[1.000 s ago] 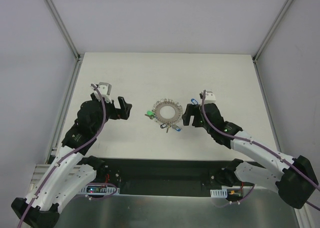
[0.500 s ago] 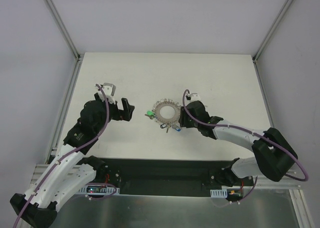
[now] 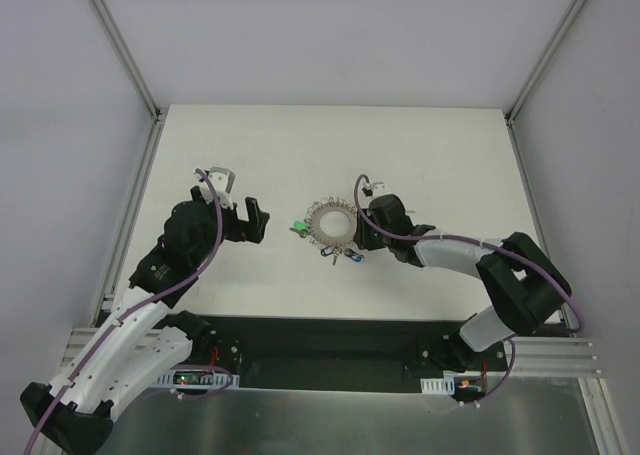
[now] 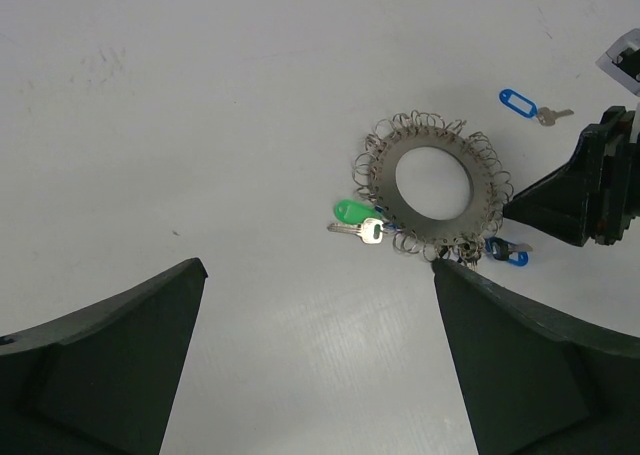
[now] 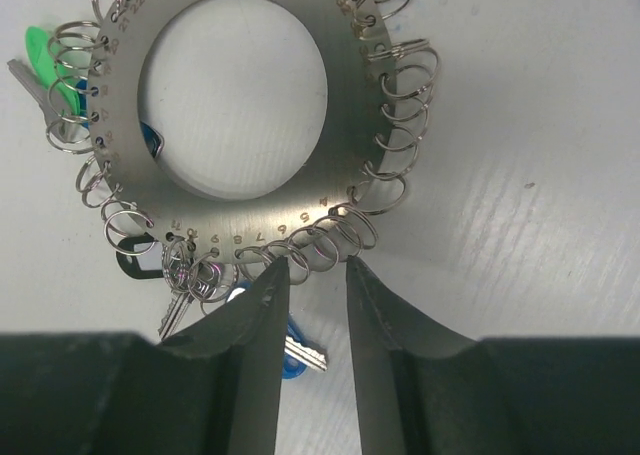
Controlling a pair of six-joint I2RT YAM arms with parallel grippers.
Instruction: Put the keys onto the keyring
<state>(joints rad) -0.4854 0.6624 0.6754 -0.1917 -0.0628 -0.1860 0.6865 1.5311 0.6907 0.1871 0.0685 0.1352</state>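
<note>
Left gripper [image 3: 256, 218] hovers well left of the ring, wide open, holding nothing.

Green key [image 4: 350, 212] lies at the ring's left edge, touching the small wire loops. Can't tell whether it's threaded.

Ring [image 3: 331, 225] lies flat mid-tabletop [image 3: 300, 145], a numbered plate with small loops all around the rim.

Right wrist view: dark key [image 5: 135, 260] and a bare metal key sit at the loops on the ring's near-left edge. Blue key [image 5: 290, 350] is just below them. The bunch looks hung from the loops, but I can't confirm each one.

Right gripper [image 5: 318, 265] is low at the ring's near edge. Its fingers stand a narrow gap apart, with a couple of rim loops between the tips. Nothing looks clamped and it carries no key.

Loose blue key [image 4: 520, 103] lies on the tabletop beyond the ring, near it but apart, clearly not on it.

Judgement: mostly done, with three or four keys at the ring. Left to do is at least the loose blue key, plus confirming the green one.
</note>
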